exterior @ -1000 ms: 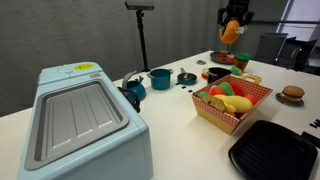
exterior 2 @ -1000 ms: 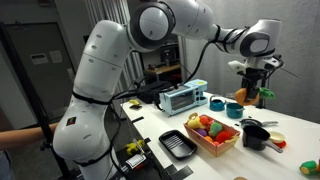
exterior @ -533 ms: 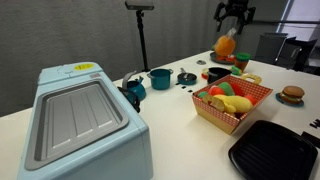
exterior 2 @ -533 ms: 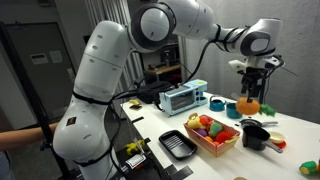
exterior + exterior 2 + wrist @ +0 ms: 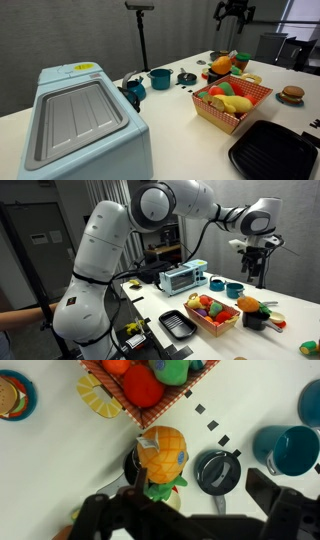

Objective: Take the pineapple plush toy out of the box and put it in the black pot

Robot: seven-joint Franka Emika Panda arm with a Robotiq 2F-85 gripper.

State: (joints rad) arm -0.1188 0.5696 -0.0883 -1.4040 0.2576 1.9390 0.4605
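- Desk (image 5: 170, 112) carries everything as it did a second ago; the only change is near its far end, around the pots.
- The box (image 5: 232, 112) with the checked sides no longer figures in the move. It holds only the other plush pieces, and the pineapple is out of it.
- The black pot (image 5: 212, 75) now has a load. In the wrist view only a sliver of its dark rim (image 5: 130, 463) shows beside the toy, just beside the small lidded pot (image 5: 215, 470).
- The pineapple plush toy (image 5: 222, 66) hung high in the grip a second ago and was in mid-air half a second ago. Now it rests on the pot's mouth, standing above the rim. The wrist view shows it (image 5: 162, 452) right below the camera with its green crown toward the bottom of the picture.
- The tool (image 5: 233, 10) hangs well above the pot, released and empty. Its fingers (image 5: 100, 512) stand spread wide with nothing between them.
- Judged from this, the drop has landed and the task looks all but done. The one doubt is whether the soft toy sits deep enough to stay put.
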